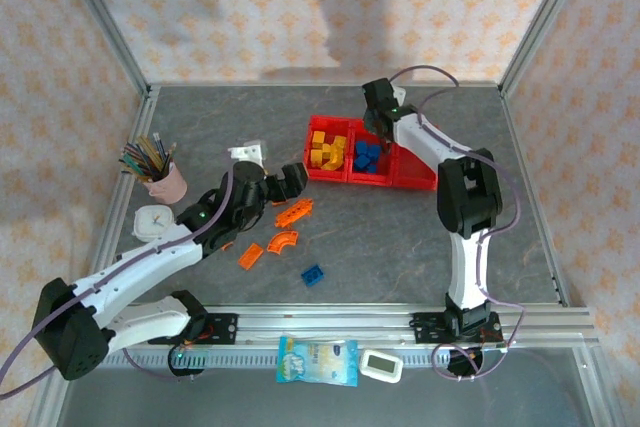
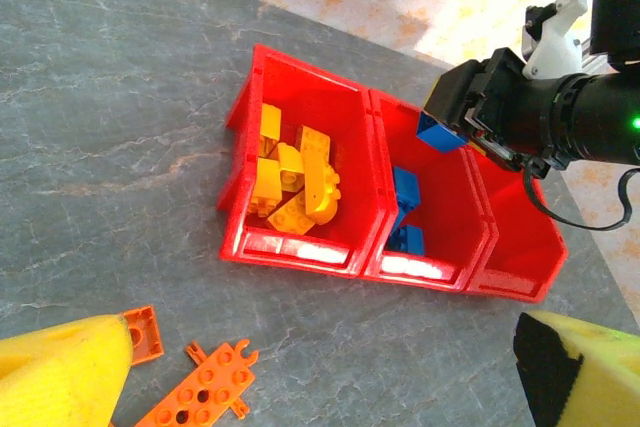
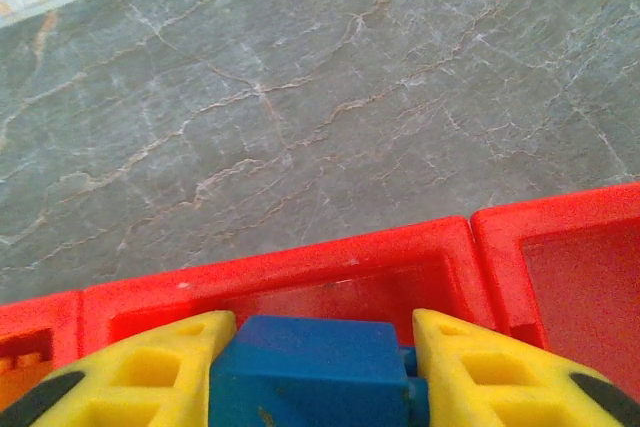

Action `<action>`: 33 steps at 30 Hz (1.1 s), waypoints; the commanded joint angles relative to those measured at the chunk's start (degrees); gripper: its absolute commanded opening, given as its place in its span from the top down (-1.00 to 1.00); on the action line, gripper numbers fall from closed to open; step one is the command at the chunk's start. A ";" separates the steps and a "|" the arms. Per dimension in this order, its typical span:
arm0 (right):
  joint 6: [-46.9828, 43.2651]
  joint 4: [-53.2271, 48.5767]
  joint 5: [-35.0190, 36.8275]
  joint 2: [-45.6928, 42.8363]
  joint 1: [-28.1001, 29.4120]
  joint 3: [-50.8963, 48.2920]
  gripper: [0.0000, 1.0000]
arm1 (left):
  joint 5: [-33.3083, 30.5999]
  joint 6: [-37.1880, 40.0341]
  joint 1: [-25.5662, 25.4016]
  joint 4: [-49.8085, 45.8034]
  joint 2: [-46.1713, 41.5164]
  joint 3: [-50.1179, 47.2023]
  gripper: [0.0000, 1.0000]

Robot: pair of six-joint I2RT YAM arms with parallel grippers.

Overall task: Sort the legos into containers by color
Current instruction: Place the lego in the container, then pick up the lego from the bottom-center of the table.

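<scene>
The grey stone-look table (image 1: 480, 247) has the left gripper (image 1: 292, 180) hanging open, just left of three joined red plastic bins (image 2: 510, 272). Flat orange toy bricks (image 1: 293, 212) lie in front of them. The left bin holds yellow bricks (image 2: 295, 182) and the middle one holds blue bricks (image 2: 405, 209). Above the middle bin, the right gripper (image 3: 318, 362) pinches a small blue brick (image 2: 438, 133).
</scene>
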 commanded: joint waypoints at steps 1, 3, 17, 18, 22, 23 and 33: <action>-1.80 0.37 1.47 1.21 -0.01 2.25 0.11 | -0.29 1.16 0.67 1.77 1.04 2.93 -0.98; -1.95 0.35 1.56 1.21 -0.01 2.50 0.02 | -0.34 1.10 0.67 1.57 1.34 3.04 -0.99; -4.70 1.22 -1.81 -7.31 1.70 -0.82 -0.21 | 0.78 -1.49 1.23 2.21 1.64 2.25 -0.98; -4.90 1.20 -2.25 -8.70 2.26 -1.80 -0.22 | 0.80 -1.65 1.28 2.14 1.25 1.99 -0.98; -4.69 1.09 -3.76 -14.89 5.14 -7.64 -0.29 | 0.30 -1.91 1.26 1.09 -1.05 1.02 -0.98; -4.29 0.83 -3.82 -16.32 6.00 -9.31 -0.31 | 0.12 -1.85 1.35 0.45 -1.64 0.77 -0.98; -2.47 0.54 -4.92 -29.84 17.04 -26.26 -0.41 | -1.54 -2.57 1.81 -7.79 -9.86 -2.89 -0.98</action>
